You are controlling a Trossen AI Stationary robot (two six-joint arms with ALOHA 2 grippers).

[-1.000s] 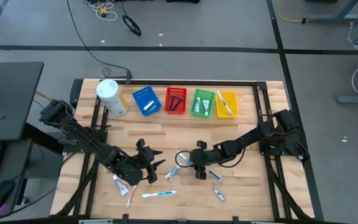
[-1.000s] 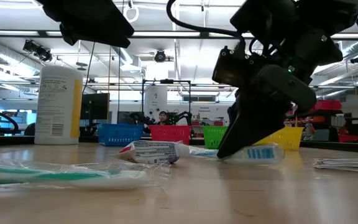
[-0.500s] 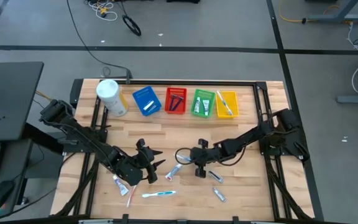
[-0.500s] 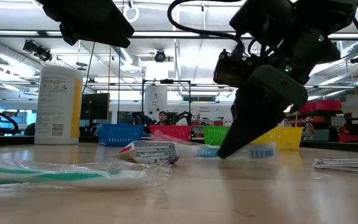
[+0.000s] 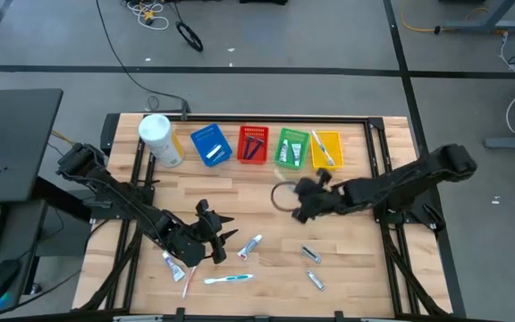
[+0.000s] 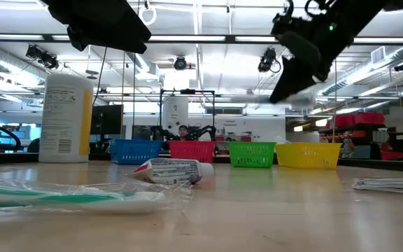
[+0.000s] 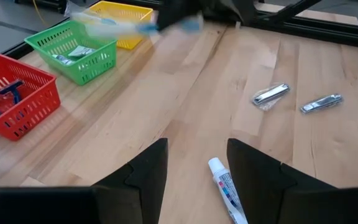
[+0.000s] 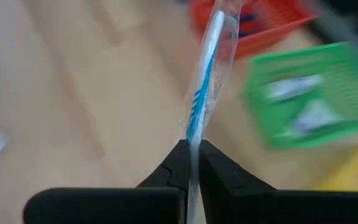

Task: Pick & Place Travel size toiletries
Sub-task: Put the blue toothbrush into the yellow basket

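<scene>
Above mid-table, near the green basket (image 5: 291,148): my right gripper (image 8: 192,155), clamped on a wrapped blue toothbrush (image 8: 207,74), bare wood beneath; basket contents blurred. Left gripper (image 7: 194,163): parted, high by front edge, near a toothpaste tube (image 7: 227,191).

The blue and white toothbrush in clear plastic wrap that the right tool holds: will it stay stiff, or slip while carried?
The wrapped blue and white toothbrush stands straight out from the shut right tool, so it is probably stiff and light. Its glossy wrap looks slippery, and the grip is near one end, so it might pivot or slide.
</scene>
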